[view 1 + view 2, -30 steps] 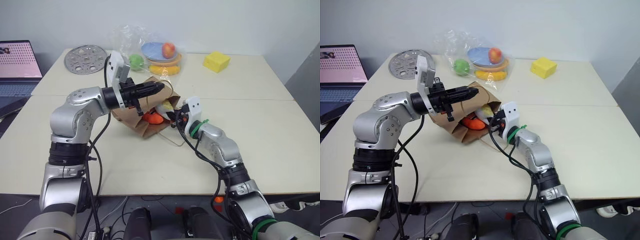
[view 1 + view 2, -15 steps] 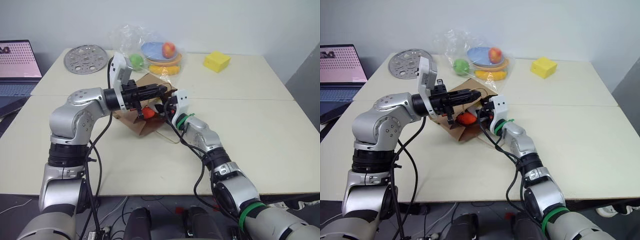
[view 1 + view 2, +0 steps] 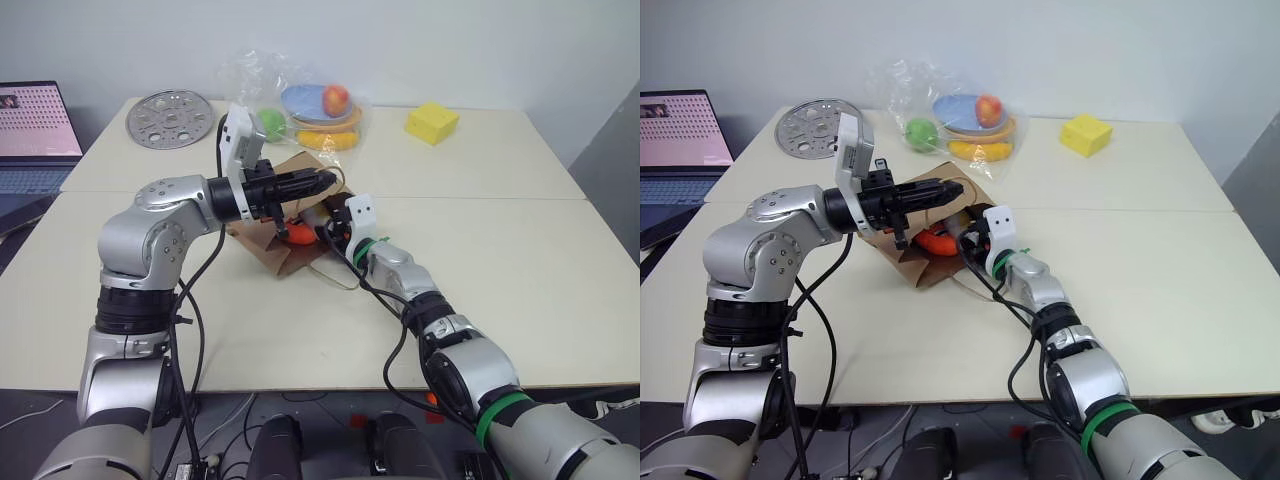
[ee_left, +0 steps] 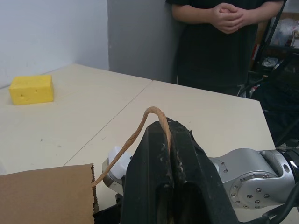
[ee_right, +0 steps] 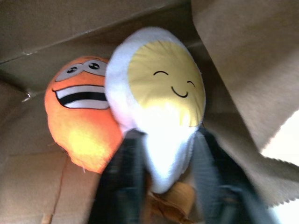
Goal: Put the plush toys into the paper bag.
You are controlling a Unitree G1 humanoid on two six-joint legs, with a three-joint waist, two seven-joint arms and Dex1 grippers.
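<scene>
While left gripper point(image 4: 170, 154) pinches bag handle point(image 4: 140, 128), right gripper point(image 5: 163, 186) straddles egg point(image 5: 159, 102), carrot point(image 5: 79, 121) beside.

- The room is evenly and brightly lit from overhead; the pale table point(image 3: 520, 250) shows no harsh glare.
- Shadows are soft and short, lying close under the paper bag point(image 3: 270, 245) and beneath the raised arm.
- The clear plastic wrap point(image 3: 250, 75) at the far side catches small white glints.
- The laptop screen point(image 3: 35, 120) glows pinkish, brighter than what is around it.
- The head views are sharp across the table, with slight bending of straight lines toward the edges.
- In the left wrist view the near black fingers point(image 4: 173, 177) are soft, while the person point(image 4: 219, 42) behind is clearer.
- The right wrist view is dim and warm inside the bag, and the egg toy point(image 5: 159, 102) and fingers point(image 5: 119, 186) are smeared by blur.
</scene>
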